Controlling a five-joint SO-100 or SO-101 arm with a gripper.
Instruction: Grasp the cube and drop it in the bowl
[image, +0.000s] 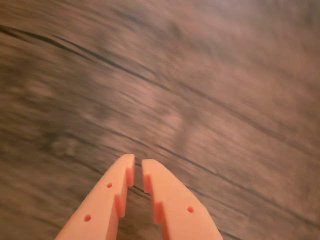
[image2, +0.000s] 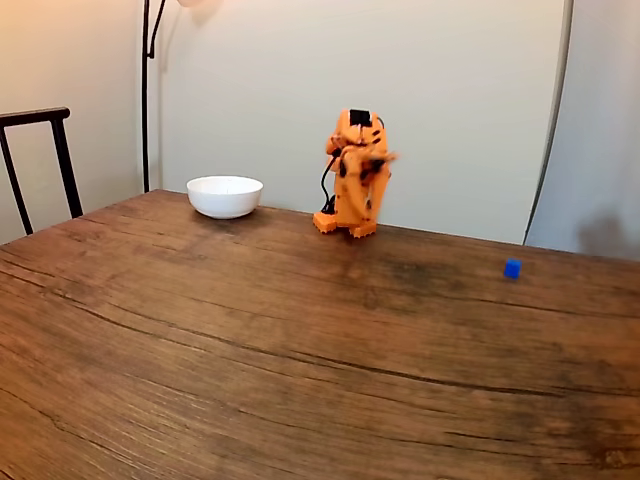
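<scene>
in the fixed view the orange arm (image2: 354, 178) sits folded up at the far edge of the wooden desk (image2: 260, 340), and everything else can be placed from it. the cube (image2: 512, 268) lies on the desk to the right of the arm and somewhat nearer the camera, well apart from it. the bowl (image2: 225, 195) stands on the desk to the left of the arm, near the far edge, so arm sits between the two. the cube is too small to give a long axis; it looks equal-sided.

in the wrist view the claw (image: 138, 165) has its two orange fingers nearly together, a thin slit between the tips, and nothing held. beneath it is blurred wood grain.

as a judgement, the grasp is not yet begun: the claw must swing toward the cube's side, open wider, and come down over it.

no brand, label or writing can be read.
</scene>
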